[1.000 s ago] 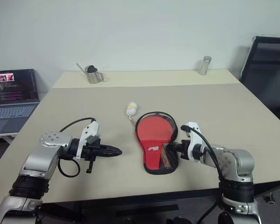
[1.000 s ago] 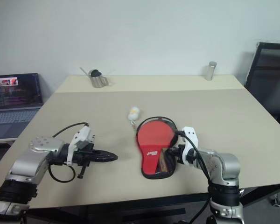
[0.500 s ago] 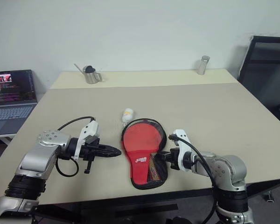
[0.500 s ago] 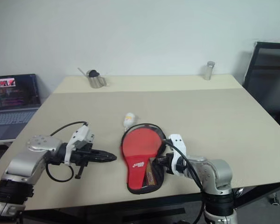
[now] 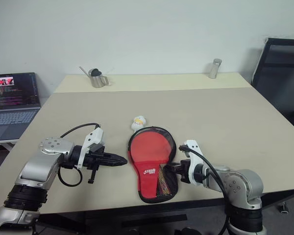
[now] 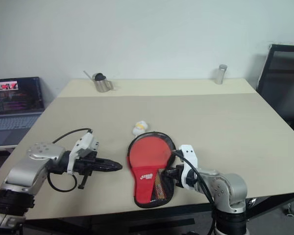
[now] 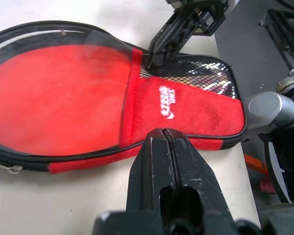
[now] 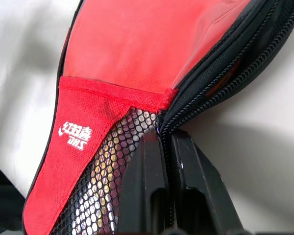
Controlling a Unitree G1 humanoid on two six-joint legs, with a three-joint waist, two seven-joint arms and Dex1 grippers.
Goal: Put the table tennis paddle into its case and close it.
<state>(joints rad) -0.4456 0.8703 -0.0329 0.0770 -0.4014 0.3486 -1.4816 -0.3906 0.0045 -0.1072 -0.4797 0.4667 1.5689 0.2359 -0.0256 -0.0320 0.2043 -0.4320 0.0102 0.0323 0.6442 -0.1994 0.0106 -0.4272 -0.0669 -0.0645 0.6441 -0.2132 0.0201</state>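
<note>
The case (image 5: pixel 152 156) lies flat near the table's front edge, red side up, its white logo and mesh panel toward me. Its black zipper edge (image 8: pixel 220 73) gapes along one side. Through the round panel I see the table tennis paddle's red face (image 7: pixel 63 98), and something light shows behind the mesh (image 8: pixel 112 166). My right gripper (image 5: pixel 172 167) is shut on the zipper edge where the round part narrows. To the left of the case, my left gripper (image 5: pixel 123 159) is shut on nothing, with its tip pointing at the case a short gap away.
A small white and yellow object (image 5: pixel 138 121) lies just beyond the case. A metal kettle (image 5: pixel 97 78) and a metal cylinder (image 5: pixel 214 68) stand at the table's far edge. A laptop (image 5: pixel 12 100) sits off to the left and a black chair (image 5: pixel 279 63) to the right.
My right gripper has pulled the case left and a little nearer to me, keeping its grip on the edge. The left gripper stayed where it was.
</note>
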